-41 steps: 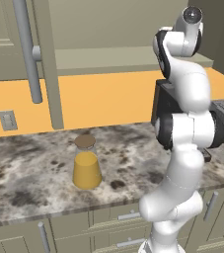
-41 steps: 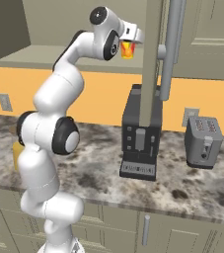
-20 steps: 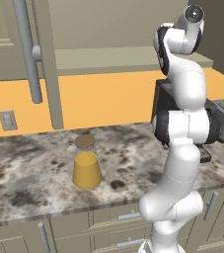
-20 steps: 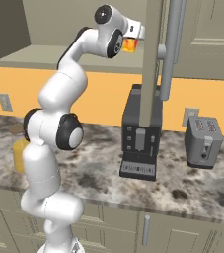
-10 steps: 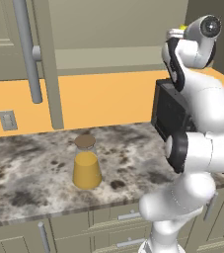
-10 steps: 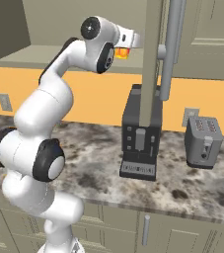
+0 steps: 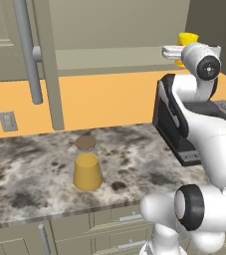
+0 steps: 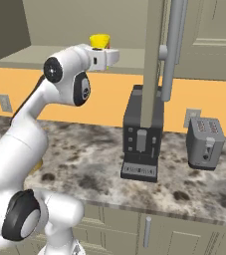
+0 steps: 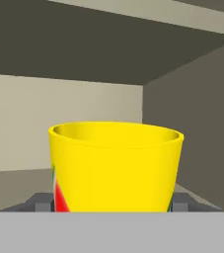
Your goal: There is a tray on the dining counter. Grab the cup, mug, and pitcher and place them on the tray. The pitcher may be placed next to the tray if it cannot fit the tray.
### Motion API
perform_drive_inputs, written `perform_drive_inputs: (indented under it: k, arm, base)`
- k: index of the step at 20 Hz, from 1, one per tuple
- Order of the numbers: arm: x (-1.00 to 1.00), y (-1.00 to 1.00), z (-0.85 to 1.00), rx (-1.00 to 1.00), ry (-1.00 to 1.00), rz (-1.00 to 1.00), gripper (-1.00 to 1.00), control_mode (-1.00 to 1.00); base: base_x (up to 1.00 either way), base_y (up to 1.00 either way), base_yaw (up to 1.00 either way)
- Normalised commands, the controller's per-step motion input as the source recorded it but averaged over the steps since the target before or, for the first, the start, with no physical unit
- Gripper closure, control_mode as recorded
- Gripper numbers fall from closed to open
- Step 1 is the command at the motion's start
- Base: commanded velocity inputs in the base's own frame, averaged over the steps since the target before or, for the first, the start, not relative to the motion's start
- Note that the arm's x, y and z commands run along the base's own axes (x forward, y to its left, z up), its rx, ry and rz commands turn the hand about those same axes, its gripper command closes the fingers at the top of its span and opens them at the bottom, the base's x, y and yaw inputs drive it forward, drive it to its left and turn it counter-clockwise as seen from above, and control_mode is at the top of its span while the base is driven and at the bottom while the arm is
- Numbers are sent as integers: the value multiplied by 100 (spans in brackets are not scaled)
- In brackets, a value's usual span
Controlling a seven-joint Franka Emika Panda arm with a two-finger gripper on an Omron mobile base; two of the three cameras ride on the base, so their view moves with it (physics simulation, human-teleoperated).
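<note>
Cup [image 9: 114, 167] upright between jaws closed on its sides, arm now swung right, pitcher [image 7: 87, 165] unmoved on counter [image 7: 30, 169]

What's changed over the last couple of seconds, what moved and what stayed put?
The arm has folded lower and forward, and the hand with the yellow cup between its fingers has swung sideways. In the right base view the cup now sits a little higher, still against the beige shelf. The pitcher has not moved on the stone counter, and the coffee machine and toaster also stayed put.
</note>
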Motion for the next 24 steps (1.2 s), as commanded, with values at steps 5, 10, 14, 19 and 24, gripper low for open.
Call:
perform_drive_inputs:
  k: [5,10,14,19,24]
  arm:
    - [-100,9,56,0,0,1,100,-100]
    - [-100,1,70,0,7,2,100,-100]
    - [-100,17,49,0,18,8,100,-100]
    - [-100,18,-13,1,13,14,100,-100]
    - [-94,23,-81,0,4,16,100,-100]
  base:
    - [0,0,0]
    - [0,0,0]
    - [0,0,0]
    - [0,0,0]
    - [0,0,0]
